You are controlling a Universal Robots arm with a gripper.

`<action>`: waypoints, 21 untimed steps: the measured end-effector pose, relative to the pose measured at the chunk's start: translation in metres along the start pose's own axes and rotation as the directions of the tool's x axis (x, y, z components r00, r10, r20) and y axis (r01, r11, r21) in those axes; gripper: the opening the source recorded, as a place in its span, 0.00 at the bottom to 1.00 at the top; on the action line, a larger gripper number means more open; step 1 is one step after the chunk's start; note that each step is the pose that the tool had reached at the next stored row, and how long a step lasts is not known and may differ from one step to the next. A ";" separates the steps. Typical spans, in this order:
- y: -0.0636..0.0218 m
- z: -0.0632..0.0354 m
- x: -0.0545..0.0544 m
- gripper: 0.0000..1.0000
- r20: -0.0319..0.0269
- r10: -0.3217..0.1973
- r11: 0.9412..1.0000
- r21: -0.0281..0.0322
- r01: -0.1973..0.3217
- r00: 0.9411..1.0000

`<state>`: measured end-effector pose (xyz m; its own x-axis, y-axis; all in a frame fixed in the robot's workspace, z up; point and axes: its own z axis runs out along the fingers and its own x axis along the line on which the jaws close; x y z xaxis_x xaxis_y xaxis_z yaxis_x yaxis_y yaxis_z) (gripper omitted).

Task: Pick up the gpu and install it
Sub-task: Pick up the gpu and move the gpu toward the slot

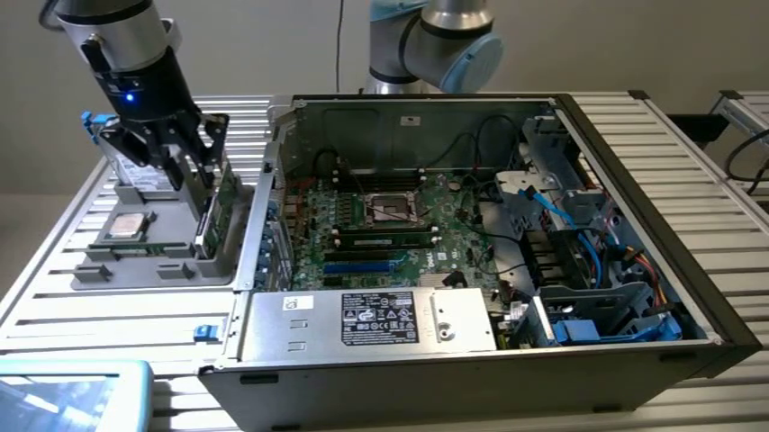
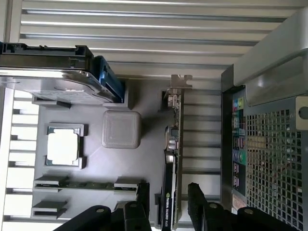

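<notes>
wide-jawed gripper (image 2: 168, 196) over upright gpu (image 2: 174, 137)

Matt plastic tray (image 1: 162, 220), ribbed metal table (image 1: 108, 315), shiny metal gpu (image 2: 172, 144) bracket (image 2: 181, 82).

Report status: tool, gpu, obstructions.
Tool open, lined up over gpu. Gpu on edge in parts tray, not gripped. Hard drive alongside, clear of tool.

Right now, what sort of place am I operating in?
Probably a lab bench set up for PC assembly: an open computer case with its motherboard exposed, and a grey parts tray holding the gpu on edge near a hard drive, all on a slatted metal table.
</notes>
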<state>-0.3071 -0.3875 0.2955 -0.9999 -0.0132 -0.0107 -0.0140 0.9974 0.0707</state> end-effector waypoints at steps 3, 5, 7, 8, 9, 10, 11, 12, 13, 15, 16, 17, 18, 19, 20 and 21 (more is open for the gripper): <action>-0.0030 0.0051 0.000 0.46 0.000 0.000 1.000 -0.002 0.000 1.000; -0.0055 0.0087 0.000 0.46 0.001 0.000 1.000 -0.003 0.000 1.000; -0.0077 0.0122 0.000 0.46 0.002 0.002 1.000 -0.005 -0.002 1.000; -0.0081 0.0140 0.000 0.46 0.003 0.003 1.000 -0.006 -0.003 1.000; -0.0084 0.0157 0.000 0.46 0.003 0.003 1.000 -0.006 -0.003 1.000; -0.0086 0.0175 0.000 0.46 0.003 0.004 1.000 -0.007 -0.003 1.000; -0.0087 0.0194 0.000 0.46 0.003 0.004 1.000 -0.008 -0.004 1.000; -0.0089 0.0212 -0.001 0.46 0.004 0.004 1.000 -0.008 -0.004 1.000; -0.0090 0.0229 -0.002 0.46 0.003 0.005 1.000 -0.008 -0.005 1.000; -0.0089 0.0268 -0.003 0.46 0.004 0.005 1.000 -0.007 -0.005 1.000; -0.0088 0.0285 -0.003 0.46 0.003 0.006 1.000 -0.007 -0.006 1.000; -0.0081 0.0304 -0.003 0.46 0.004 0.007 1.000 -0.007 -0.007 1.000; -0.0074 0.0322 -0.003 0.46 0.004 0.009 1.000 -0.007 -0.009 1.000; -0.0071 0.0334 -0.003 0.46 0.004 0.010 1.000 -0.007 -0.010 1.000; -0.0072 0.0333 -0.003 0.46 0.004 0.010 1.000 -0.007 -0.010 1.000; -0.0072 0.0333 -0.003 0.46 0.004 0.010 1.000 -0.007 -0.010 1.000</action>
<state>-0.3036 -0.3922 0.2618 -0.9999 -0.0031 -0.0137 -0.0041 0.9970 0.0777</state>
